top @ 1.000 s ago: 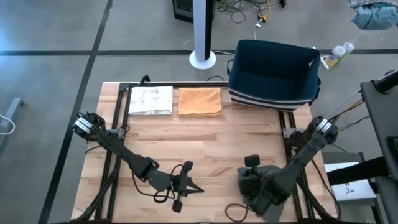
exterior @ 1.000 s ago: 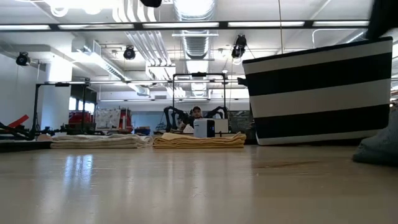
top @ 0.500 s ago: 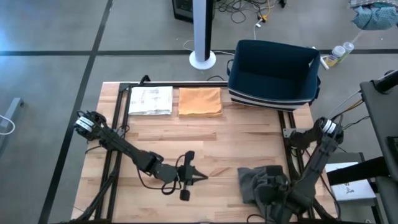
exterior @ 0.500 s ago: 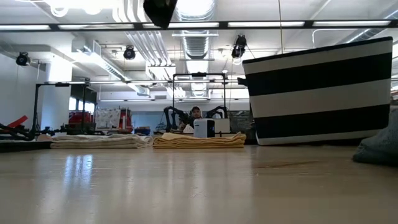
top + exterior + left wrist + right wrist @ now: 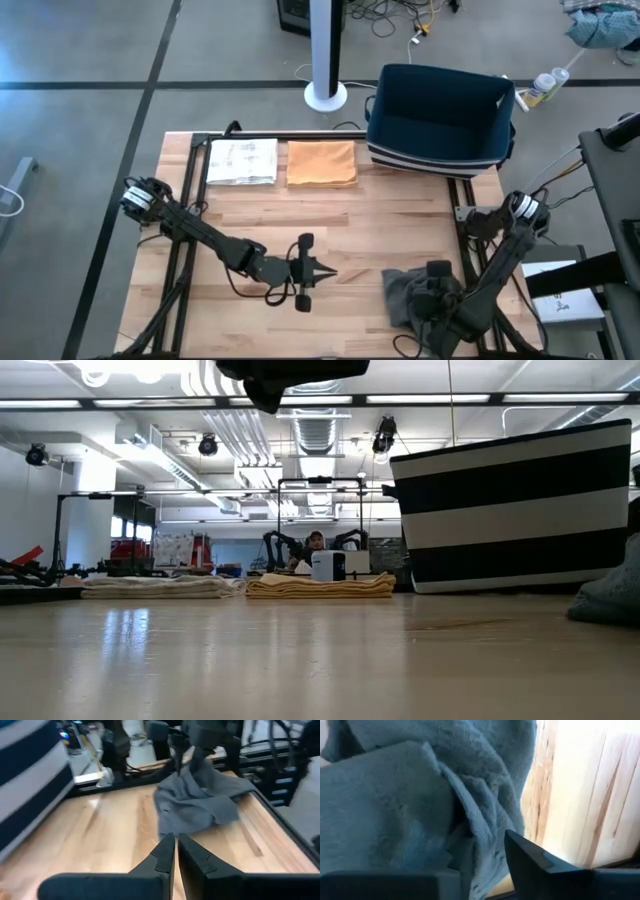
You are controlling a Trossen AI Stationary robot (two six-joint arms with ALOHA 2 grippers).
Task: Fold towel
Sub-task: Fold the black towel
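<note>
The left gripper [image 5: 322, 271], jaws pressed together and empty, has slid toward 12 o'clock, well left of the crumpled grey towel [image 5: 408, 292] at the table's [image 5: 340, 215] 5 o'clock corner, while the right gripper [image 5: 437, 296], narrowly parted, now bites a fold, so spreading looks imminent.

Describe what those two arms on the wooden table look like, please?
Both are slim, dark, jointed arms with black cables looping alongside. Each shoulder end carries a pale ring-shaped cap. The left tool ends in two narrow, pointed black fingers with stepped inner edges. The right tool is a similarly dark, blocky unit with a wedge-shaped finger.
</note>
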